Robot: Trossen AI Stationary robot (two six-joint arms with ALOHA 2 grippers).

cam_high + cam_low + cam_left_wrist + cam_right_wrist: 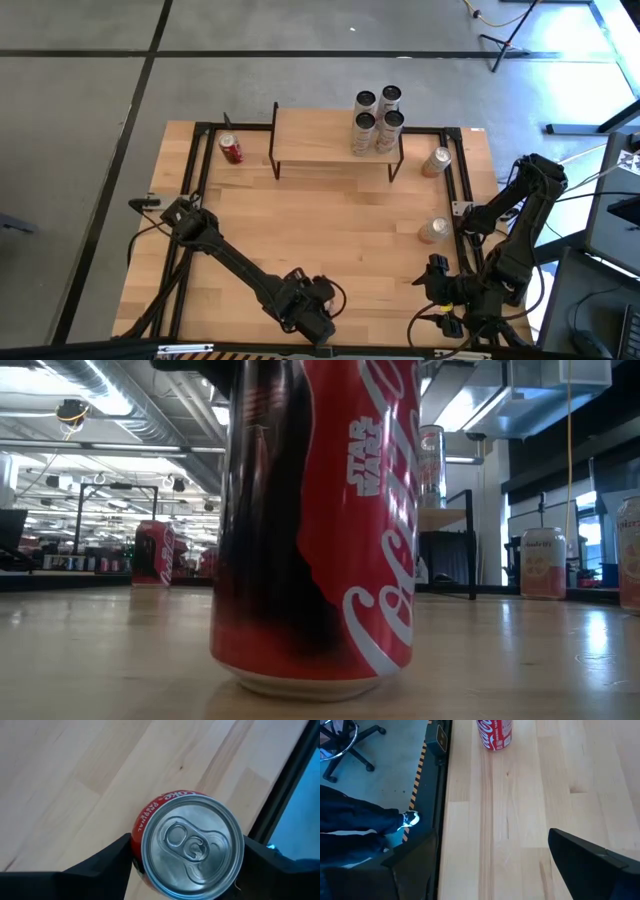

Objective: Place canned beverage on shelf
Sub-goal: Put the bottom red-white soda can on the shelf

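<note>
Can (pixel 192 845) upright between left gripper (pixel 187 865) fingers; lid sealed.

Red cola can (pixel 315 520) upright on tabletop (pixel 100 660), fills view; possibly end effector behind it
</note>
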